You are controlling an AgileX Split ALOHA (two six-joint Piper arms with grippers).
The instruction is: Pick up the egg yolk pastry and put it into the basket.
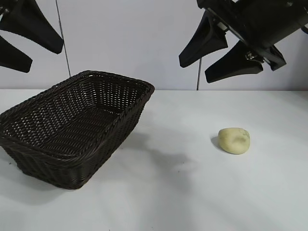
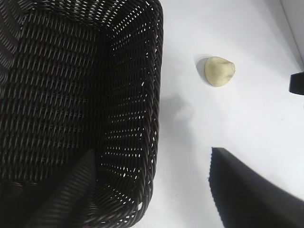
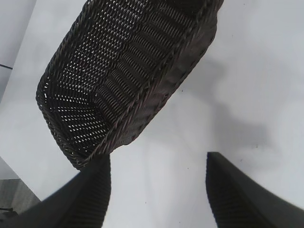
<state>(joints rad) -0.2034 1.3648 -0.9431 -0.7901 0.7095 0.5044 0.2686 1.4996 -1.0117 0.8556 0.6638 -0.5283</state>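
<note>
The egg yolk pastry [image 1: 234, 140] is a small pale yellow ball lying on the white table at the right; the left wrist view shows the pastry [image 2: 219, 71] a short way from the basket's side. The dark brown wicker basket [image 1: 29, 142] stands at the left with nothing visible inside; its rim [image 2: 156, 95] and its corner [image 3: 76, 156] show in the wrist views. My right gripper [image 1: 198, 66] hangs open high above the table, up and to the left of the pastry. My left gripper [image 1: 45, 55] hangs open high over the basket's left end. Neither holds anything.
The white tabletop [image 1: 173, 192] stretches between basket and pastry and in front of both. A pale wall with two thin vertical cables [image 1: 62, 38] closes the back.
</note>
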